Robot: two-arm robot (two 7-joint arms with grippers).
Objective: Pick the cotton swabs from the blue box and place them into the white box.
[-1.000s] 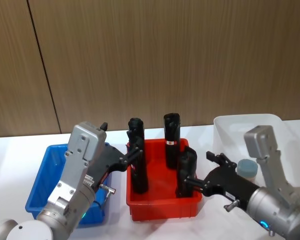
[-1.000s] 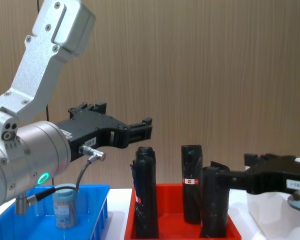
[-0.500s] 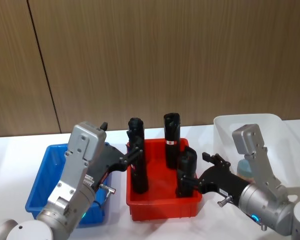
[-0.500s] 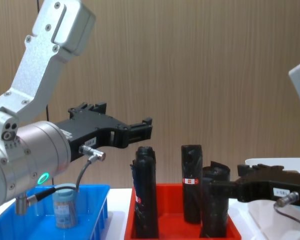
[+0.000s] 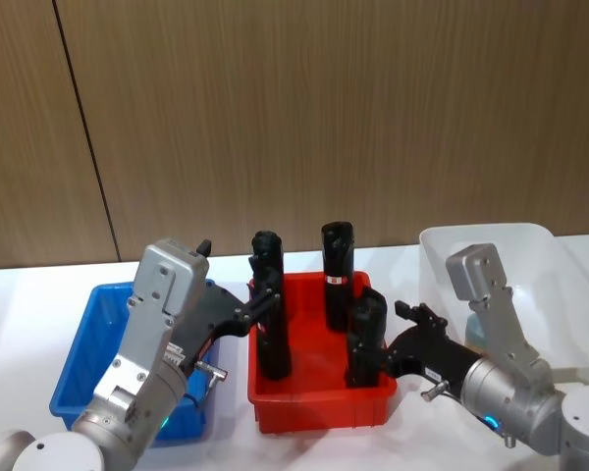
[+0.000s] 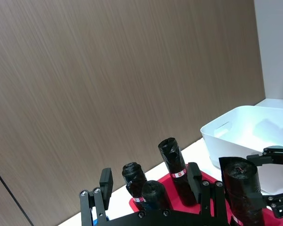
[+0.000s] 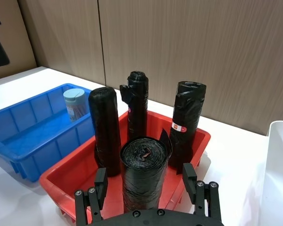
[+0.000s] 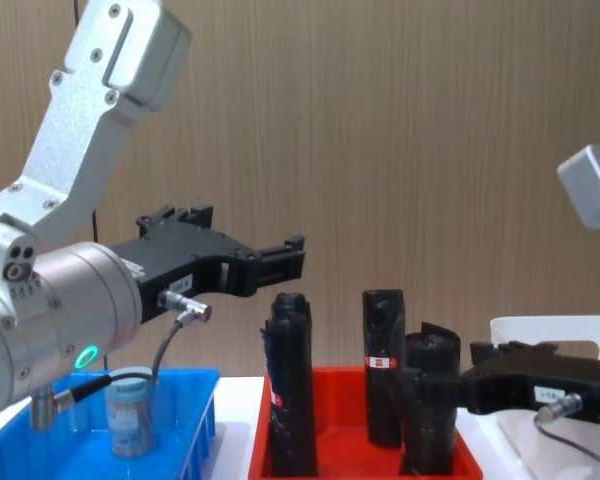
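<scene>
My right gripper (image 5: 398,339) has slid further left since a second ago, away from the white box (image 5: 530,257), and now hangs with its fingers spread apart at the nearest of the black rolls (image 5: 366,340) in the red tray (image 5: 319,412). My left gripper (image 8: 292,256) holds where it was — fingers parted, raised above the gap between the blue box (image 5: 83,358) and the tray. One jar of cotton swabs (image 8: 130,410) stands upright in the blue box.
</scene>
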